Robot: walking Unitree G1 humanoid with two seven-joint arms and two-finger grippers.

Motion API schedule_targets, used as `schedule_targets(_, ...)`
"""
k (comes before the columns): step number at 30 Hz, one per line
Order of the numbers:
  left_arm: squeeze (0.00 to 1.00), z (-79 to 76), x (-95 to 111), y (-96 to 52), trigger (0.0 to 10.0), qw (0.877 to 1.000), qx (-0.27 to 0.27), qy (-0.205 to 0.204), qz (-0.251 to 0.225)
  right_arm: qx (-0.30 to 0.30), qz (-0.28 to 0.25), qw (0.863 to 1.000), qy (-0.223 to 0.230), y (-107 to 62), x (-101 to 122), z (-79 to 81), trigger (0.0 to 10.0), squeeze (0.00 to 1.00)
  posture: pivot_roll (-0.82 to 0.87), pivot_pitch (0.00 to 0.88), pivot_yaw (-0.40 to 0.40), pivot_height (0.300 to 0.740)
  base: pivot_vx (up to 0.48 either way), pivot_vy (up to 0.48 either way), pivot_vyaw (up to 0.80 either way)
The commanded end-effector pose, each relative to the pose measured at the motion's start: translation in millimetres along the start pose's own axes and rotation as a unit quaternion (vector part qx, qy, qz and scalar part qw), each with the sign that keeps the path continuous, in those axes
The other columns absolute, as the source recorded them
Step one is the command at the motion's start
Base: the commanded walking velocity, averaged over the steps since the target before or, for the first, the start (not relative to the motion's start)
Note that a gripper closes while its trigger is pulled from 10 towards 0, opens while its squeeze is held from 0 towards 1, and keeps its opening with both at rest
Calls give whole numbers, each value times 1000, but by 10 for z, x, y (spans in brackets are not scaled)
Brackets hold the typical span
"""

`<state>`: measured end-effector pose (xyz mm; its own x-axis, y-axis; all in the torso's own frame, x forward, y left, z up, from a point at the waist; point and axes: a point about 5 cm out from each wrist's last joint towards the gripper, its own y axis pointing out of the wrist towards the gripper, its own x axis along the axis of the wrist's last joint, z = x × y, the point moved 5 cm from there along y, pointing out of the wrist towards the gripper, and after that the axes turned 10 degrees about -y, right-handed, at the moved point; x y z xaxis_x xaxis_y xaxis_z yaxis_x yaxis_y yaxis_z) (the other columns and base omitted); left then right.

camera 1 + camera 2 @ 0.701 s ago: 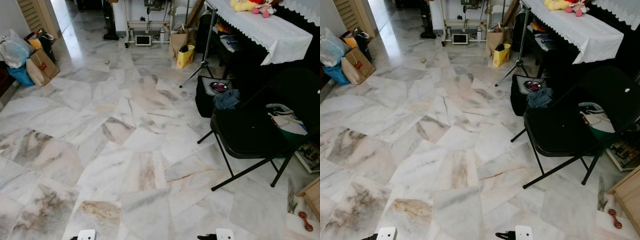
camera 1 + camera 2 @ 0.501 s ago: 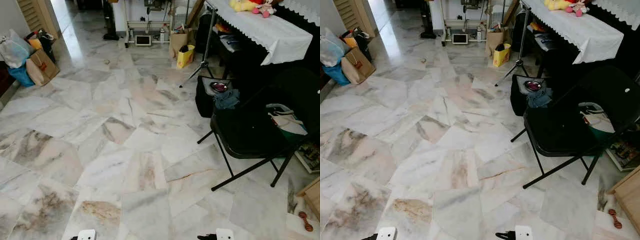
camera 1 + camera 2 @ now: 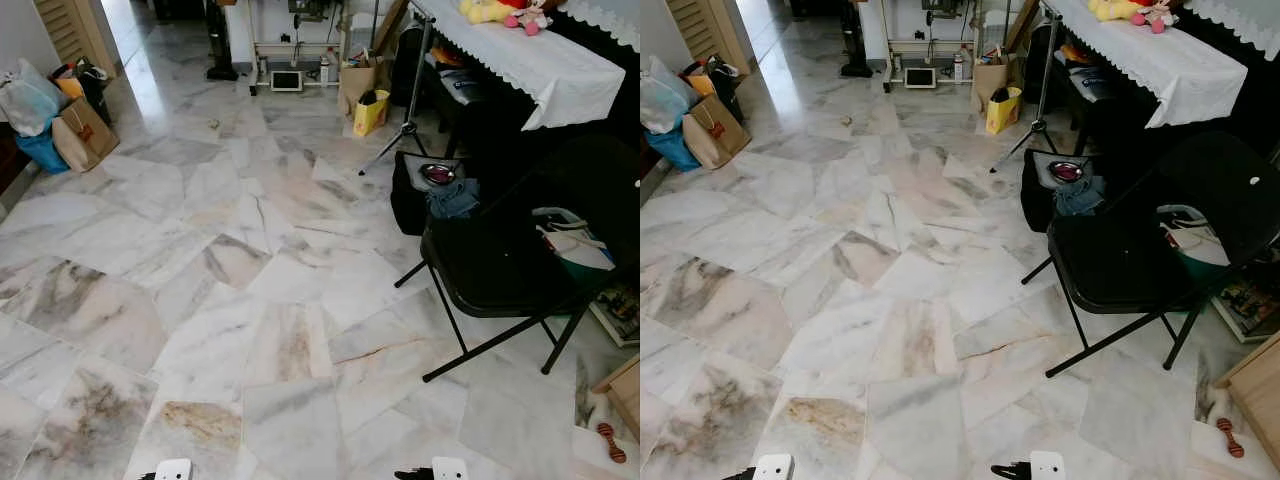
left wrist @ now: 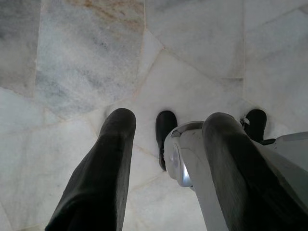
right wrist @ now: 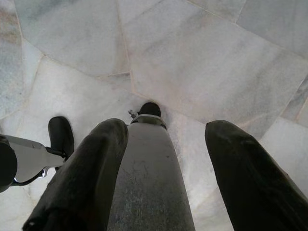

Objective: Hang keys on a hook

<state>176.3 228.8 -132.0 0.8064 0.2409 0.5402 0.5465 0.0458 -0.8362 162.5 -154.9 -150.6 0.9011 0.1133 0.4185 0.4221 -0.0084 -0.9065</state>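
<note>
Marble floor (image 3: 250,300) in white, grey and light brown lies in front of the robot. Both arms hang low by the robot's legs.

The left gripper (image 4: 168,118) points down at the floor. Its jaws are spread wide and hold nothing. One black finger (image 4: 96,178) is on one side and a silver leg (image 4: 185,159) with a black foot (image 4: 166,130) shows in the gap.

The right gripper (image 5: 167,127) points down at the floor too. Its jaws are also spread wide and hold nothing. The robot's other silver leg (image 5: 144,168) shows between them.

Where the keys and the hook are cannot be told, so which way the keys point cannot be told either.

On the robot's right stands a black folding chair (image 3: 500,270). Just behind the chair is a black bag (image 3: 410,195) with a blue cloth (image 3: 453,198) lying on it. Farther back on the right is a table (image 3: 540,60) with a white cloth over it. Soft toys (image 3: 495,10) lie on the table. A tripod (image 3: 410,125) stands near the table's corner, and a yellow bag (image 3: 370,112) sits on the floor beside it.

Far off on the robot's left, brown paper bags (image 3: 80,135) and a blue bag (image 3: 42,150) sit together by the wall. A small red toy (image 3: 610,442) lies on the floor at the near right.
</note>
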Motion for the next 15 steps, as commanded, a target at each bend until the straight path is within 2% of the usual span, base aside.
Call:
schedule_targets(1, 0, 327, 105, -47, 10000, 999, 52, 13, -3, -9, -59, 997, 41, -118, 102, -835, 10000, 0, 150, 27, -63, 740, 0, 0, 0)
schedule_targets(5, 0, 310, 112, -42, 10000, 999, 48, 11, -4, -7, -57, 998, 37, -116, 92, -818, 10000, 0, 148, 23, -59, 740, 0, 0, 0)
schedule_targets(6, 0, 305, 121, -41, 10000, 999, 46, 0, -7, -7, -61, 997, 35, -115, 112, -815, 10000, 0, 146, 23, -60, 740, 0, 0, 0)
schedule_targets(15, 0, 301, 140, -38, 10000, 999, 46, 5, -9, -6, -74, 997, 38, -110, 196, -805, 10000, 0, 149, 2, -58, 740, 0, 0, 0)
